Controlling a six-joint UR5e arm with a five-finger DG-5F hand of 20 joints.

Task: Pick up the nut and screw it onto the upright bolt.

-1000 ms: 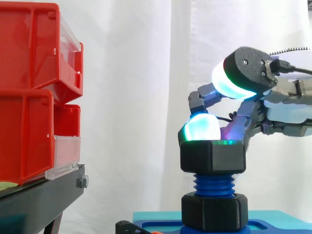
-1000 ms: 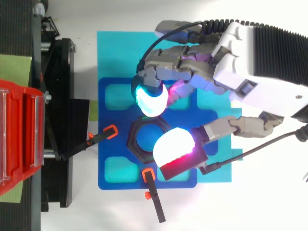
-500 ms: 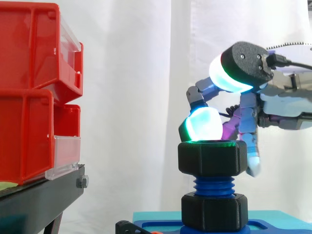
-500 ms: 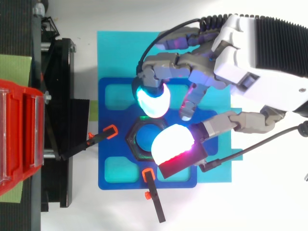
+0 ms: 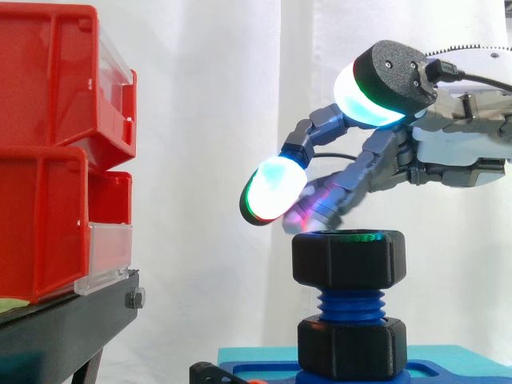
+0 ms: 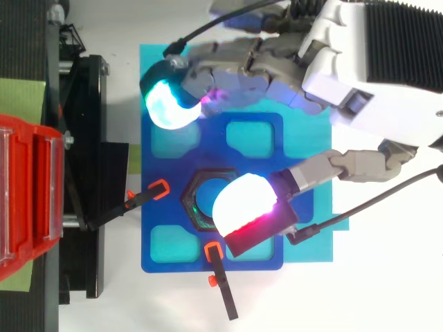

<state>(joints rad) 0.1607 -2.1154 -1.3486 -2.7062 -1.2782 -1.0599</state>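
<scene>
Fingers of the hand, just now on the black hexagonal plastic nut, spread wide toward its eleven o'clock, leaving it threaded on the blue upright bolt, likely between turns.

Bg: white curtain — red bins

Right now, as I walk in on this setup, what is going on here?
The robot's hand hovers over a black nut that sits on top of the upright blue bolt. Its fingers are spread out and hold nothing; they appear to be just clear of the nut. Bare thread shows between the nut and a black hex collar at the bolt's foot, so the nut is not screwed far down. The bolt stands in a blue fixture plate.
</scene>
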